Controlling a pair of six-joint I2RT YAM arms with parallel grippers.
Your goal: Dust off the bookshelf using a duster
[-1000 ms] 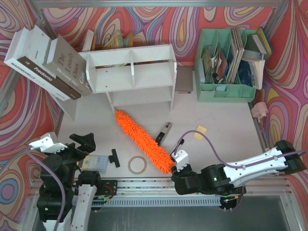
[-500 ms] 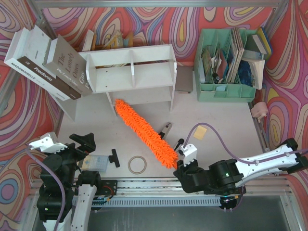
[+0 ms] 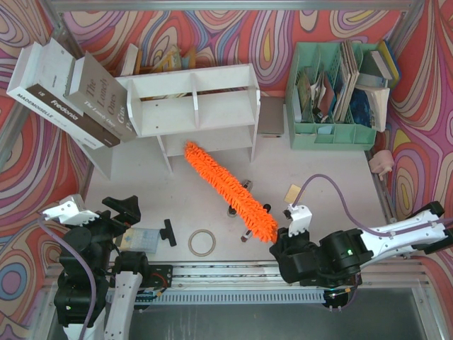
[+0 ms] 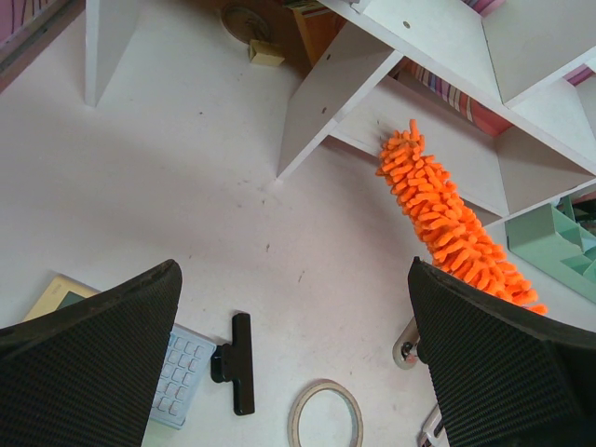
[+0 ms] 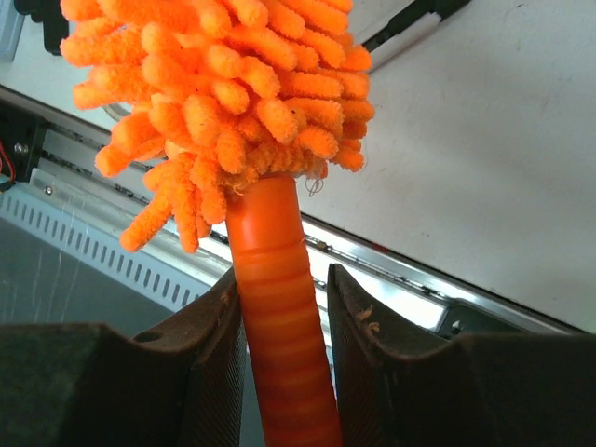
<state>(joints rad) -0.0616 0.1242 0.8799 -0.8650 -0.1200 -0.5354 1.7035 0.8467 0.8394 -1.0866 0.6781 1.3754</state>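
Observation:
The bookshelf (image 3: 191,85) is a wide white two-tier unit at the back of the table, and its underside and dividers also show in the left wrist view (image 4: 410,28). The duster (image 3: 230,191) is fluffy orange and runs diagonally, its tip at the bookshelf's lower tier. The same duster (image 4: 447,228) fills the right of the left wrist view. My right gripper (image 3: 283,239) is at the near edge, closed round the duster's orange handle (image 5: 279,307). The handle presses its left pad, with a thin gap at the right pad. My left gripper (image 3: 99,212) stands wide open and holds nothing, at the near left.
Large books (image 3: 64,92) lean at the back left. A mint organiser (image 3: 333,92) stands at the back right. A tape ring (image 3: 202,243), black clip (image 3: 168,231) and calculator (image 3: 140,239) lie near the front. A small tool (image 3: 244,190) lies under the duster, with a yellow note (image 3: 292,191) nearby.
My right gripper has slid right along the near edge. The duster has shifted up and right, bringing its tip to the shelf's lower tier. The left arm has not moved.

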